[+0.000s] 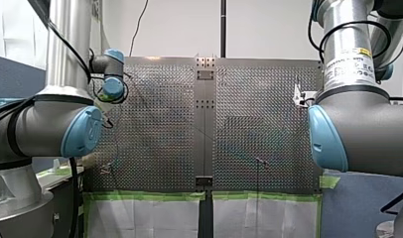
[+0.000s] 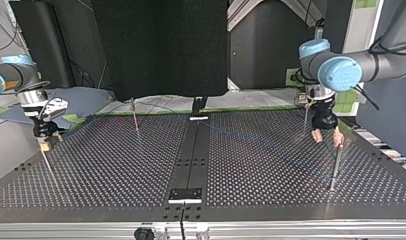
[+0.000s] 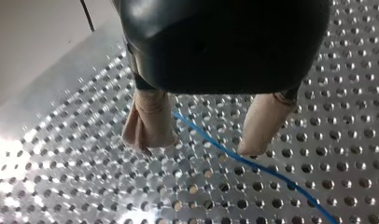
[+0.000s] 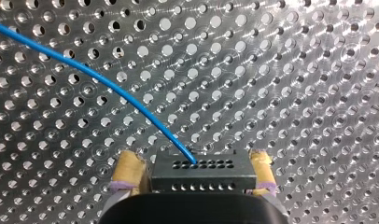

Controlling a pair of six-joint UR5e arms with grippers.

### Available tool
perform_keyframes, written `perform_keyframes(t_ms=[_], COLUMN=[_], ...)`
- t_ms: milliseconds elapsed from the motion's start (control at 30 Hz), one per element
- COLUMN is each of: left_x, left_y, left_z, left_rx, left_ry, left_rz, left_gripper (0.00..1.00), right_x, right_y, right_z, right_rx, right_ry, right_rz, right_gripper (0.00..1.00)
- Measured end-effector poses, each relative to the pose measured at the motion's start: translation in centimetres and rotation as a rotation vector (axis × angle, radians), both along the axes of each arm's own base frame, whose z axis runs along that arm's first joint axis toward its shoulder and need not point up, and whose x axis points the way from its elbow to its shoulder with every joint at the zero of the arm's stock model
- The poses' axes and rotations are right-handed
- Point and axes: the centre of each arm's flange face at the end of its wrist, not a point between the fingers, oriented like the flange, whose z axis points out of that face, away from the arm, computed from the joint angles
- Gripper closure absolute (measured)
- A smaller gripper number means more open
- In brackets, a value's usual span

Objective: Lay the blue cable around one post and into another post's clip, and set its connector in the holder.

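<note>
In the left wrist view my left gripper (image 3: 204, 140) stands open just above the perforated table, its beige fingers (image 3: 150, 121) on either side of the blue cable (image 3: 271, 172), which lies on the plate. In the right wrist view the cable (image 4: 108, 86) curves across the plate into a black connector (image 4: 201, 175) with rows of small holes. My right gripper (image 4: 194, 163) is open, and the connector sits between its yellow pads. The top view shows my left gripper (image 2: 327, 135) at the right and my right gripper (image 2: 43, 145) at the left, both low over the table.
Thin metal posts stand on the plate: one post (image 2: 336, 165) close beside my left gripper, another post (image 2: 135, 117) toward the far left. A black centre strip (image 2: 193, 150) divides the table (image 2: 116, 170). Green tape (image 1: 259, 196) edges the plate in the front view.
</note>
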Motion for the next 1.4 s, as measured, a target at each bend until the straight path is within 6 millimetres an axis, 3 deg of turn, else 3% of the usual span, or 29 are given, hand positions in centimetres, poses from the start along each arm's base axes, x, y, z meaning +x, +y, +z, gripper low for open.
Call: perform_keyframes(t_ms=[433, 533, 1267, 1400], left_x=[-4.9, -5.6, -9.2, -9.6], left_y=[0.3, 0.4, -1.0, -1.4], left_z=[0.4, 1.5, 16.5, 18.3], left_rx=[0.085, 0.113, 0.298, 0.331], left_ry=[0.035, 0.042, -0.071, -0.077], left_rz=[0.055, 0.079, 0.126, 0.107], left_gripper=[0.02, 0.02, 0.02, 0.02], right_x=[0.0, 0.0, 0.0, 0.0], right_y=[0.0, 0.0, 0.0, 0.0], right_z=[0.0, 0.0, 0.0, 0.0], right_rx=[0.000, 0.000, 0.000, 0.000], right_ry=[0.000, 0.000, 0.000, 0.000], right_rz=[0.000, 0.000, 0.000, 0.000], right_gripper=[0.00, 0.00, 0.00, 0.00])
